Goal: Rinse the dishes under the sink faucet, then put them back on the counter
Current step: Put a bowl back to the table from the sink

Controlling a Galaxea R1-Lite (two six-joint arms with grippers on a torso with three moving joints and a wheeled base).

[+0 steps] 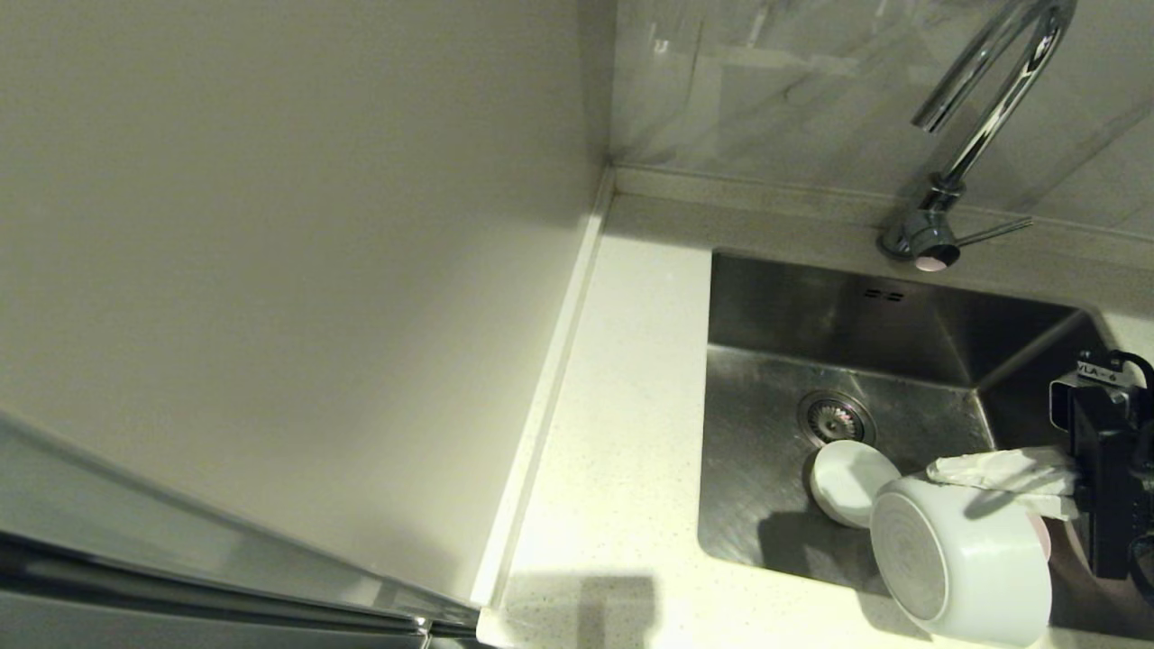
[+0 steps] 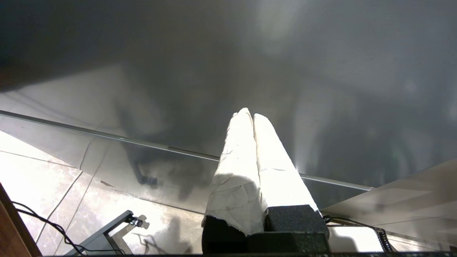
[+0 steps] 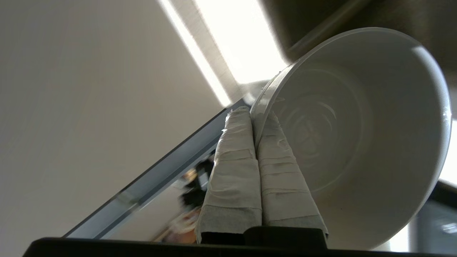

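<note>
the counter (image 1: 622, 397) is a white, finely speckled stone top that runs from the front edge at about six o'clock in the head view back to a low matching upstand (image 1: 550, 388), which turns the corner and continues behind the sink (image 1: 766, 469). a plain beige wall panel (image 1: 270, 225) fills everything from seven to eleven o'clock, and a glossy, faintly veined wall (image 1: 811, 90) stands behind the tap at about one o'clock. the sink is a square stainless basin sunk into the counter at four o'clock, with a round drain strainer (image 1: 836, 417) on its floor and two small overflow slots (image 1: 883, 294) in its back wall. the chrome gooseneck faucet (image 1: 983, 117) rises from the counter's back strip at two o'clock, its thin lever (image 1: 992, 233) pointing toward three o'clock. the right gripper (image 1: 938, 470) reaches in from the three o'clock edge, its tape-wrapped fingers (image 3: 246, 167) pinched tight on the rim of the white bowl (image 1: 960, 559), one inside and one outside, holding it tipped on its side over the sink's front edge at five o'clock. a second white dish (image 1: 847, 482) lies on the basin floor just beside the strainer. a pink edge (image 1: 1043, 534) peeks from behind the held bowl. the left gripper (image 2: 253, 117), seen only by its own wrist camera, hangs with its fingers pressed together, holding nothing, above a marbled tile floor (image 2: 43, 167).
</note>
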